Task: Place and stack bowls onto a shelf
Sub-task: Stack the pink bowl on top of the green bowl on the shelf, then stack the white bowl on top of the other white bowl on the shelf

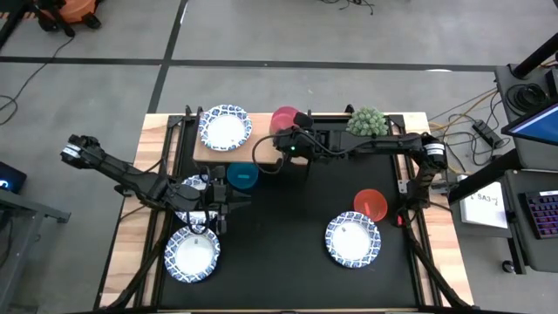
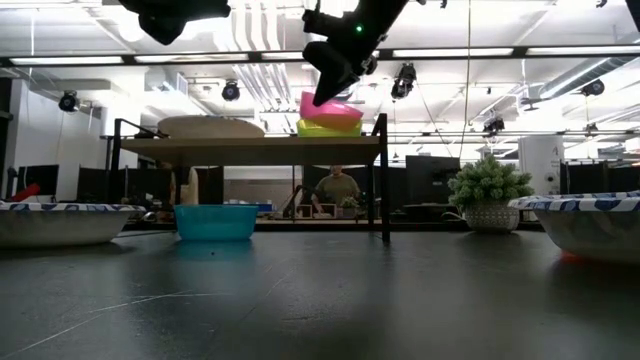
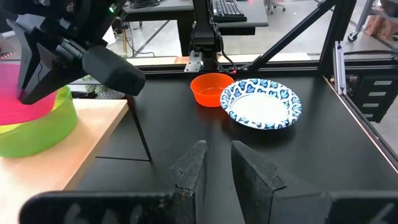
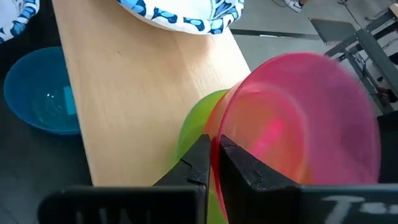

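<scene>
On the wooden shelf (image 1: 261, 150) a white blue-rimmed bowl (image 1: 225, 129) sits at the left. A magenta bowl (image 1: 285, 119) sits in a green bowl (image 4: 196, 127) at the right. My right gripper (image 1: 284, 142) is shut on the magenta bowl. My left gripper (image 1: 221, 209) is open and empty, high over the table near the shelf, above a second white bowl (image 1: 185, 194). A teal bowl (image 1: 243, 175) rests on the table beside the shelf. A red bowl (image 1: 370, 203) and two more white bowls (image 1: 353, 241) (image 1: 193, 255) rest on the table. My right gripper pinches the magenta bowl's rim (image 4: 217, 138) on the side toward the table's near edge, one finger inside the bowl and one outside. The fingers come from the right, slanting down. The bowl is tilted, its underside resting in the green bowl (image 2: 330, 128).
A green spiky plant (image 1: 367, 121) stands at the far edge, right of the shelf. In the low view a person (image 2: 337, 188) shows in the room behind the table. Bare black tabletop (image 1: 288, 235) lies between the near white bowls.
</scene>
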`<action>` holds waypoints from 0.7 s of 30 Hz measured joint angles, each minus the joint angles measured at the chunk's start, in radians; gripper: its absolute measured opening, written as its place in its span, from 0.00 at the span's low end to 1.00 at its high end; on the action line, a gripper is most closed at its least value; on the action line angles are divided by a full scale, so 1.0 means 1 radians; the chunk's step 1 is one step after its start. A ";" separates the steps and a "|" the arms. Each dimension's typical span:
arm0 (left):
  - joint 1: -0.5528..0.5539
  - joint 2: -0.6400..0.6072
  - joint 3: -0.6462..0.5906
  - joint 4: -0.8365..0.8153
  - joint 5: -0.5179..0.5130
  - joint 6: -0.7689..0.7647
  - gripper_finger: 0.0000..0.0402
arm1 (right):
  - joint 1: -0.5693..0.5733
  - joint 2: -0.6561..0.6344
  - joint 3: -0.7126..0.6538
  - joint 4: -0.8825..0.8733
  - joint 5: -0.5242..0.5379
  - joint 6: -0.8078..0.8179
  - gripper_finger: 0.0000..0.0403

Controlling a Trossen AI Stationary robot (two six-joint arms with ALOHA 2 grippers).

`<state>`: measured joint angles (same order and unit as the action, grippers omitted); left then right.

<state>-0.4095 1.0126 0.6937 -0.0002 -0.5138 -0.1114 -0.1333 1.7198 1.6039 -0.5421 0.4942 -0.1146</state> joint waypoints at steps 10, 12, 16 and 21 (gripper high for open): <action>0.000 0.000 0.000 0.000 0.000 0.015 0.14 | 0.002 0.000 0.000 0.001 -0.004 0.028 0.20; 0.000 0.000 0.000 0.000 0.000 0.015 0.14 | 0.002 0.000 0.000 0.001 -0.004 0.043 0.23; 0.000 0.000 0.000 0.000 0.000 0.016 0.14 | 0.002 0.000 0.000 0.000 -0.004 0.052 0.29; 0.000 0.000 0.000 0.000 0.000 0.020 0.14 | 0.002 -0.006 0.000 0.001 0.003 0.067 0.35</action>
<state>-0.4095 1.0130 0.6937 -0.0002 -0.5140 -0.0910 -0.1318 1.7139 1.6039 -0.5415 0.4969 -0.0473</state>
